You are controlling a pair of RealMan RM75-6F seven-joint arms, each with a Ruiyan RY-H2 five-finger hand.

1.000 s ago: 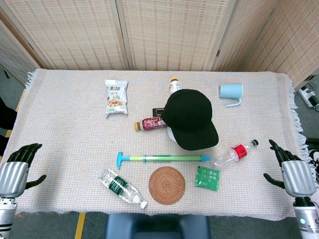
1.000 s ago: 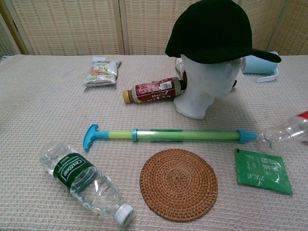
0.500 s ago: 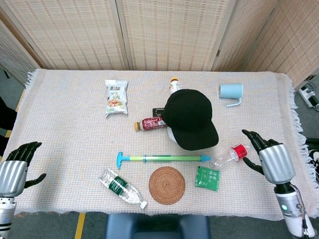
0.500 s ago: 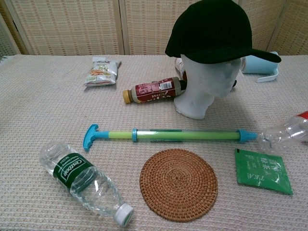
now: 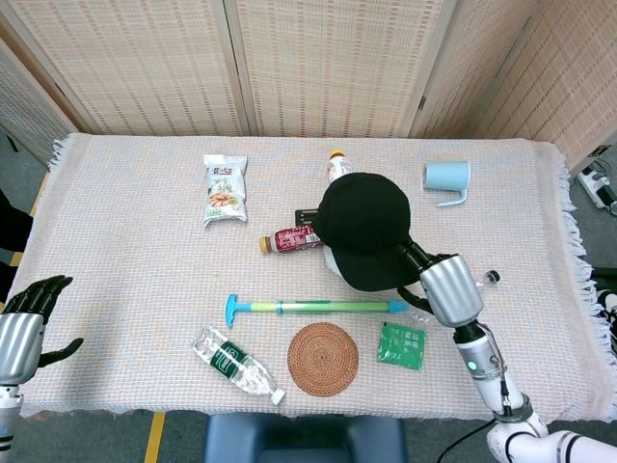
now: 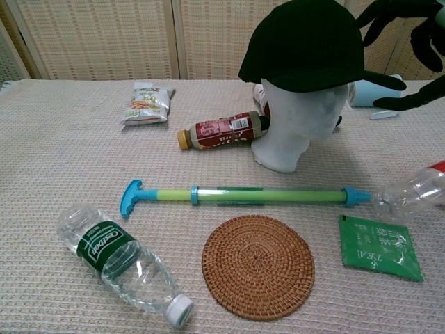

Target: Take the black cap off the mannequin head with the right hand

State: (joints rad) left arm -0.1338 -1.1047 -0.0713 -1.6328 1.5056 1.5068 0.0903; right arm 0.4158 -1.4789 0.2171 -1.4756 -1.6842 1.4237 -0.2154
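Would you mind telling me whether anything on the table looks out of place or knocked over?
All four bottles lie on their sides, though nothing has spilled. The black cap sits level on the mannequin head.

Cap (image 5: 366, 230) sat on the mannequin head (image 6: 299, 125) near the middle of the desk (image 5: 135, 280). A drink bottle (image 5: 287, 239) lay just left of the head; a snack bag (image 5: 225, 189) lay further left and back. A cup (image 5: 447, 178) lay at back right. In front of the head a pump (image 5: 313, 307) lay crosswise, its right end by an empty bottle (image 6: 410, 196). Nearer the front edge: water bottle (image 5: 234, 363) left, coaster (image 5: 323, 359) centre, tea packet (image 5: 401, 346) right. Right hand (image 5: 445, 286) was just beside the cap's brim; left hand (image 5: 24, 326) was off the desk's left front corner.
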